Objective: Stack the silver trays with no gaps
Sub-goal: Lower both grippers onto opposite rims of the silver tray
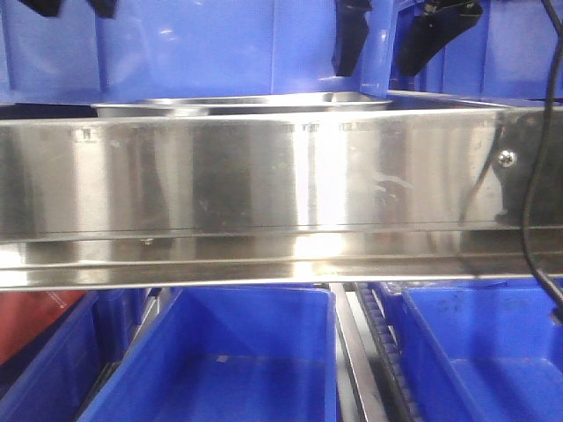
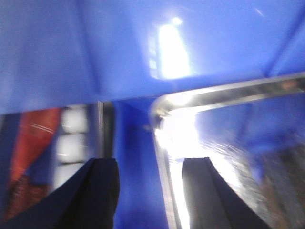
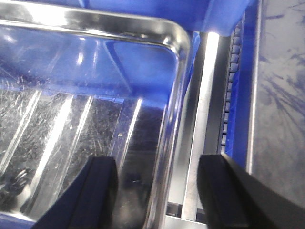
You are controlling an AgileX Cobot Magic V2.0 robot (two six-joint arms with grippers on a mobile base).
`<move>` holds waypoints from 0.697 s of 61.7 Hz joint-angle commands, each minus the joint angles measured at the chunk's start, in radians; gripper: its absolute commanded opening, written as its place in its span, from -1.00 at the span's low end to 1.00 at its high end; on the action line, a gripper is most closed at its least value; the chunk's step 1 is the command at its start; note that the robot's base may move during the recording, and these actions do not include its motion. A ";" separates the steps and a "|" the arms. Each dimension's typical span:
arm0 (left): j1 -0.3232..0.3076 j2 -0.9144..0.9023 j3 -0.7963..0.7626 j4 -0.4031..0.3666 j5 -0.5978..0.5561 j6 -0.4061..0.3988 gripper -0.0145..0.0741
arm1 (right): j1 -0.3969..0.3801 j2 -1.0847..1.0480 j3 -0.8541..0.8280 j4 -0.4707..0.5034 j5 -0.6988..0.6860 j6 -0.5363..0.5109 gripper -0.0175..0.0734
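The silver tray (image 1: 242, 105) is located on the upper level behind the shelf rail (image 1: 264, 185), with blue bins (image 1: 220, 44) at its back. The left pincer (image 2: 148, 162) is found released, its fingers set astride the tray's left rim. The right pincer (image 3: 158, 160) is likewise released, astride the right rim. The tray is judged stiff, light and slippery, its polished walls offering little grip. The flat out-turned rim is recommended as the hold on both sides.
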 commanded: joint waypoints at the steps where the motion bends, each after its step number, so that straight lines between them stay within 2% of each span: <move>1: 0.011 0.020 -0.024 -0.068 0.005 0.048 -0.12 | -0.011 0.001 -0.009 -0.021 -0.003 0.000 -0.01; 17: 0.112 0.050 -0.026 -0.158 0.009 0.057 -0.12 | -0.011 0.009 -0.009 -0.021 -0.007 0.000 -0.01; 20: 0.125 0.056 -0.026 -0.195 0.009 0.101 -0.12 | -0.011 0.015 -0.009 -0.021 -0.007 0.000 -0.01; 28: 0.135 0.070 -0.026 -0.299 0.005 0.287 -0.12 | -0.011 0.027 -0.009 -0.021 -0.014 0.000 -0.01; 32: 0.135 0.076 -0.026 -0.325 0.002 0.306 -0.12 | -0.011 0.029 -0.009 -0.021 -0.025 0.000 -0.01; 43: 0.133 0.097 -0.026 -0.333 -0.039 0.306 -0.12 | -0.011 0.029 -0.009 -0.021 -0.052 0.000 -0.01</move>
